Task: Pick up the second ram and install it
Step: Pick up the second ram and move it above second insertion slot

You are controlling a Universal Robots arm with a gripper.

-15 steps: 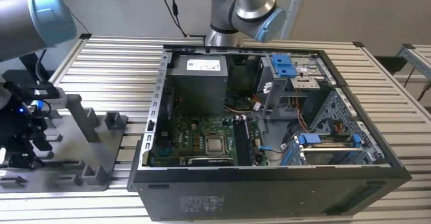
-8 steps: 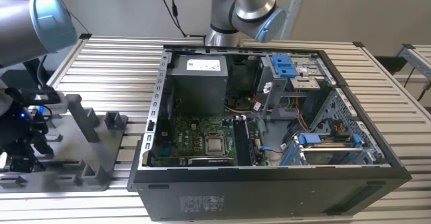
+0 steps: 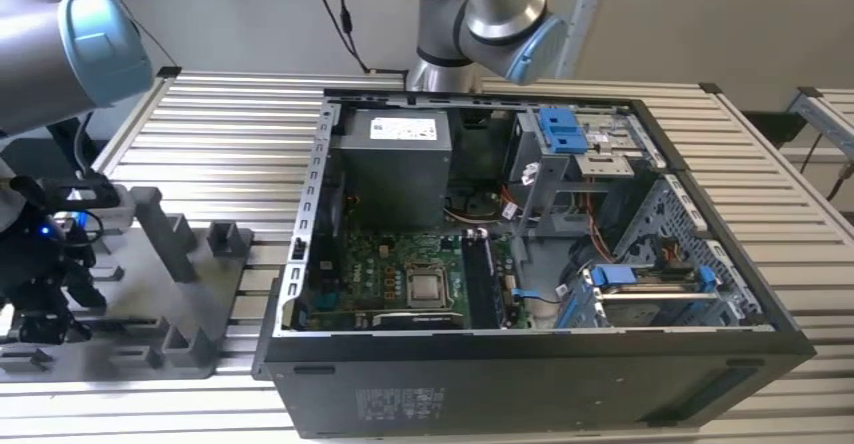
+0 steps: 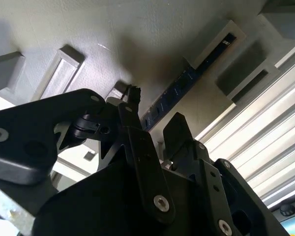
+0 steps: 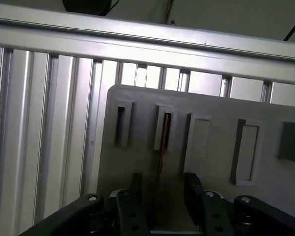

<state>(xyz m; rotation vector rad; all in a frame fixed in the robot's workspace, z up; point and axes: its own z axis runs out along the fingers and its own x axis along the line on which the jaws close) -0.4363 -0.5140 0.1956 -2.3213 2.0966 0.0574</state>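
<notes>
Exterior view first: look to the exterior view's left for the fingers (image 3: 47,309), low over the grey holder (image 3: 200,309) on the slatted desk (image 3: 200,134), well apart from the open computer case (image 3: 534,384) at the exterior view's right.

Second wrist view next: note the second ram (image 4: 187,79) lying on edge in a slot of the grey holder (image 4: 88,29), running straight toward the fingers (image 4: 179,132). Parted, those, one to either side of the stick's near end, with nothing in their grip.

First wrist view last: find the second ram (image 5: 160,157) as a thin line standing in its slot in the grey holder (image 5: 211,113). Fingers (image 5: 136,191) spread, one on each side of it, with bare grey holder showing between pad and stick on both sides. Apparently apart from the stick, not pressing it.

Judged from all this: pick-up step in hand, at the point of straddling the stick before any squeeze. Nothing lifted, installing not begun. For a clean grasp: both pads square on the flat faces, clear of the slot walls, then a straight pull along the slot with no twist.
</notes>
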